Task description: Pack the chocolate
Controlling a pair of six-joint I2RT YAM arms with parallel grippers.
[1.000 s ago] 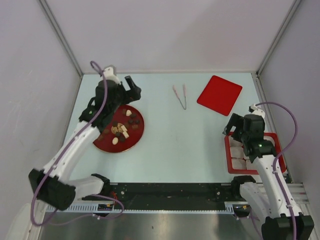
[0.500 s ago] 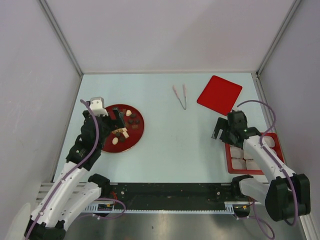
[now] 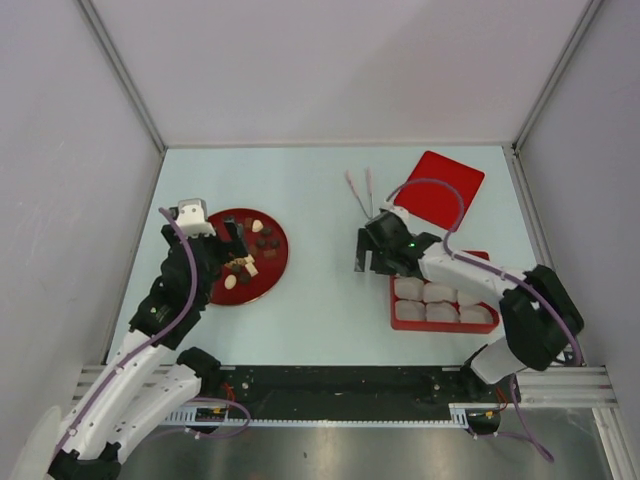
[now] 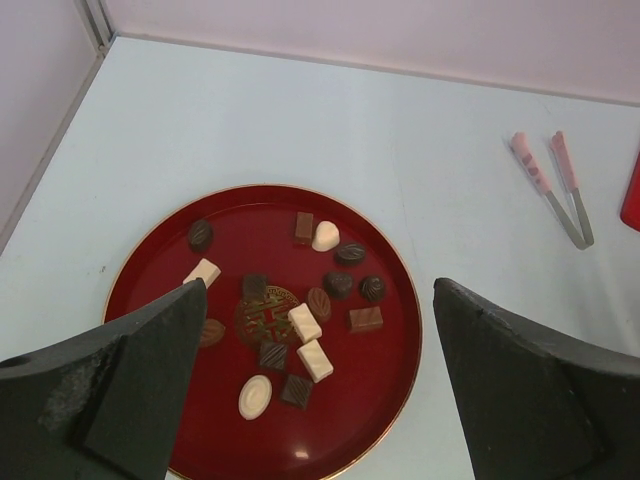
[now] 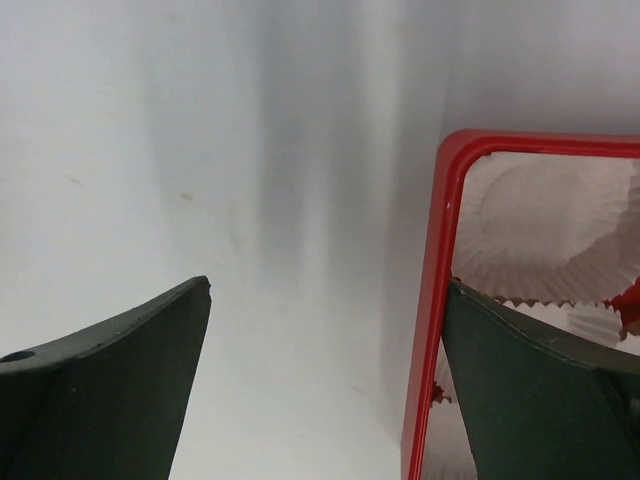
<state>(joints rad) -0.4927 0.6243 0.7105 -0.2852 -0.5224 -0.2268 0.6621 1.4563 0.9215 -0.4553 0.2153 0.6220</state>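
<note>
The chocolate (image 3: 243, 264) lies on a round red plate (image 3: 268, 282) at the left: several dark brown and cream pieces (image 4: 302, 322) scattered over the plate (image 4: 385, 385). My left gripper (image 3: 237, 240) hangs open above the plate, its fingers either side of the pieces (image 4: 318, 288), holding nothing. A red box (image 3: 440, 326) lined with white paper cups (image 3: 438, 292) sits right of centre. My right gripper (image 3: 368, 256) is open at the box's left end. The box's left wall (image 5: 432, 320) stands between its fingers (image 5: 328, 285), close against the right finger.
Pink-handled metal tongs (image 3: 360, 192) lie at the back centre, also seen in the left wrist view (image 4: 555, 188). A flat red lid (image 3: 445, 188) lies at the back right. White walls close in the table on three sides.
The right gripper swept left towards the table's middle, and the red box shifted left with it from the right edge. The left arm pulled back from the plate's far side, then held still.
</note>
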